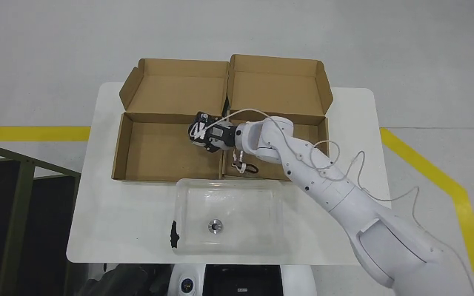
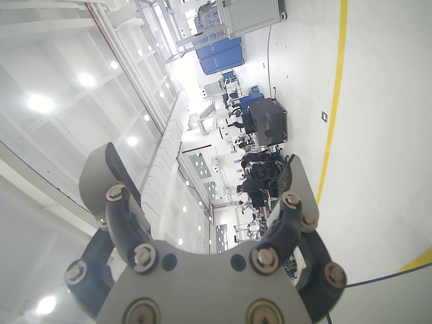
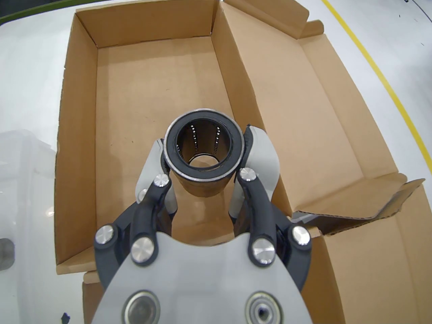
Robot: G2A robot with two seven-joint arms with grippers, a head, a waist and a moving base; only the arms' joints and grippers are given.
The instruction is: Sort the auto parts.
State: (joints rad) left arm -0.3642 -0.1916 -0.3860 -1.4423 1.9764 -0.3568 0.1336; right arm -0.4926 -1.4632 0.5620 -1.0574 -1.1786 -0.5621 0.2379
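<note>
Right wrist view: linear bearing (image 3: 203,183) held over the left cardboard box (image 3: 135,79).
Your right gripper (image 3: 206,144) is clamped on the bearing's smooth round wall, above the box's bare floor and near the side next to the neighbouring box (image 1: 278,92). If you release from up here, it may bounce or roll. A weak pinch could let it slip early. Your left gripper (image 2: 202,177) is spread wide and empty.

Two boxes side by side at the back of the table (image 1: 96,214): left box (image 1: 148,152), right box (image 1: 278,92), walls touching. Bin (image 1: 181,214) just in front of both, nearer the robot. Round part (image 1: 215,226) in the bin, near its middle. Right end effector (image 1: 198,133) over the left box by its right wall, with a bearing (image 3: 204,183) clamped between its fingers, above the box floor.
</note>
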